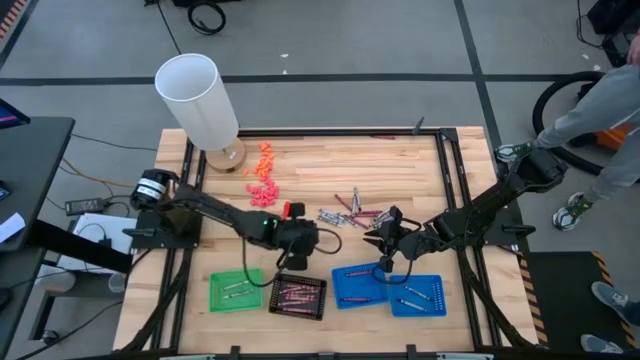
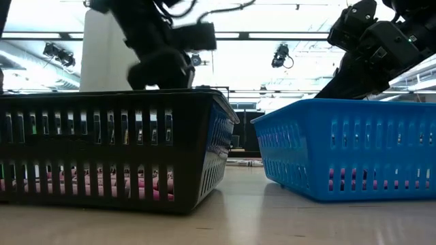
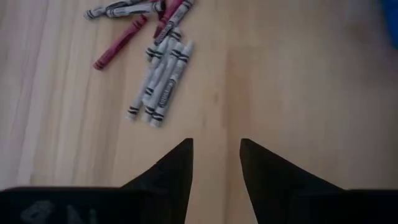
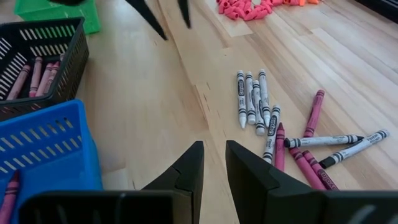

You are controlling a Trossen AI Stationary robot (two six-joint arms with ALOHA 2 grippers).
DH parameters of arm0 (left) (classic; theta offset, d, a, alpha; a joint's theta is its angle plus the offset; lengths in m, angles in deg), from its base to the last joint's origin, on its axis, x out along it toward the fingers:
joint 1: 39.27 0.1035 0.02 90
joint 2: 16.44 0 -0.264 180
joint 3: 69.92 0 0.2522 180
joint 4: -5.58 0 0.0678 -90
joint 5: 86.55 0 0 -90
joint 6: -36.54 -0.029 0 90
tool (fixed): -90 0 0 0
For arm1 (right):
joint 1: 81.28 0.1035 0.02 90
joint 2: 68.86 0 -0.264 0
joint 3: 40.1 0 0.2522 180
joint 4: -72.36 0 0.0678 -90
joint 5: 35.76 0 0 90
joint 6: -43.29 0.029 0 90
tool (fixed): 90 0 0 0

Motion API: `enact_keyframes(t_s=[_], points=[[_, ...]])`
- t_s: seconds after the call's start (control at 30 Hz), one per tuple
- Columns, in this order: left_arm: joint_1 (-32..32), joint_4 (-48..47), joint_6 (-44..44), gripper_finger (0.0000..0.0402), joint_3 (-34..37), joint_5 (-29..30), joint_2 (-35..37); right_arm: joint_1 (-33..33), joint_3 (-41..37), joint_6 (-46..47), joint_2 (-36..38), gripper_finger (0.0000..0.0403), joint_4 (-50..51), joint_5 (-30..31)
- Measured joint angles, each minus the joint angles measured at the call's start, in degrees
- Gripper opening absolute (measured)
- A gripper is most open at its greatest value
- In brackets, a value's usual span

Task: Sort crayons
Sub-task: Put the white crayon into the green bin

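Loose crayons lie at the centre of the high view, above the black basket and blue trays. The left gripper hovers left of them, fingers parted and empty. The right gripper, narrowly parted and empty, hovers right of them.

Four trays: one green, one black, two blue. Loose crayons on the worktop: about twelve. One white cylinder.
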Motion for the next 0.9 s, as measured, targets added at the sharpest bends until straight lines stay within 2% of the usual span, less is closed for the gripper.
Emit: enact_keyframes(t_s=[0.3,0.67,0.9], points=[[5.6,9.29,-6.94,0.0142,-0.03,-5.24,-2.64,0.0,-0.02,-0.02,0.0,0.0077,1.02,0.32],[10.71,15.02,-14.67,0.0142,0.05,-13.9,-7.1,0.04,-0.02,0.1,0.0,0.0077,1.19,0.52],[11.9,19.25,-18.96,0.0142,0.09,-14.19,-12.02,0.15,-0.02,0.15,0.0,0.0077,1.15,0.74]])
